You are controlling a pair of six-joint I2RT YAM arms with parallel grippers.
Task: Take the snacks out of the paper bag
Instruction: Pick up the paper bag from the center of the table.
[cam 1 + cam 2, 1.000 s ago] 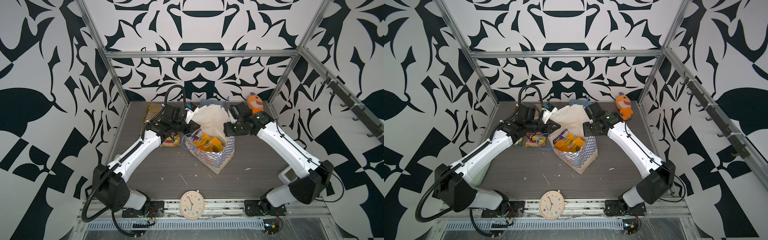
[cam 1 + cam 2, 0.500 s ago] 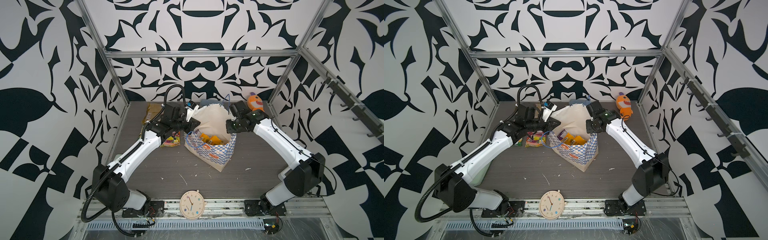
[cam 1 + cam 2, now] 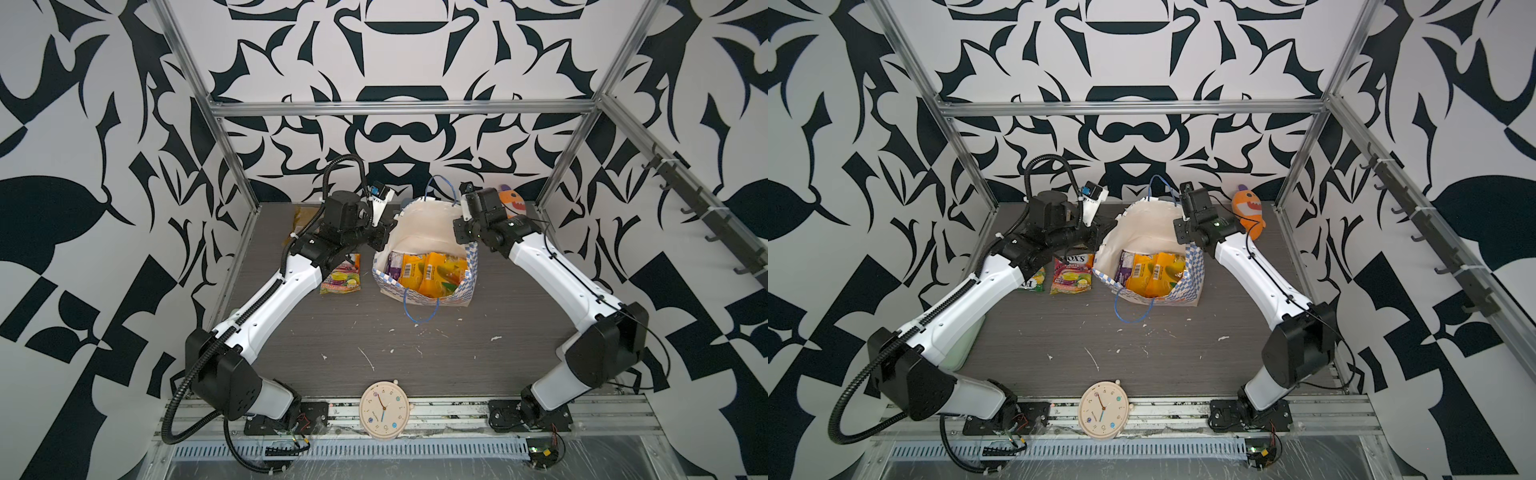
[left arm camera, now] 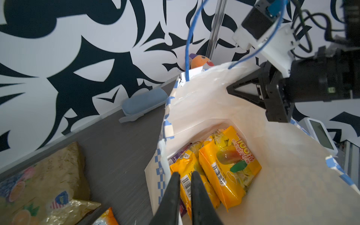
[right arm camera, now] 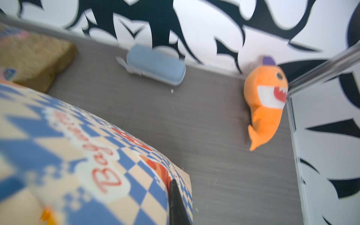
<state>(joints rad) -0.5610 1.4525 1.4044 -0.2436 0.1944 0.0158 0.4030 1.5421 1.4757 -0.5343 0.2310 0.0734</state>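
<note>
Table (image 3: 1059, 332): FOX'S pkt (image 3: 1071, 276) by paper bag (image 3: 1142, 237); R tool (image 4: 229, 90), prob. L tool (image 4: 185, 174), clamp rim.

In the right wrist view the paper bag (image 5: 78, 155) is blurred and runs off the frame, and only one dark finger (image 5: 177, 206) of the right gripper (image 5: 173, 185) shows, so its hold on the rim is probably there but unseen. In a top view the left arm (image 3: 967, 299) covers most of a green-yellow packet (image 3: 1035, 284).
</note>
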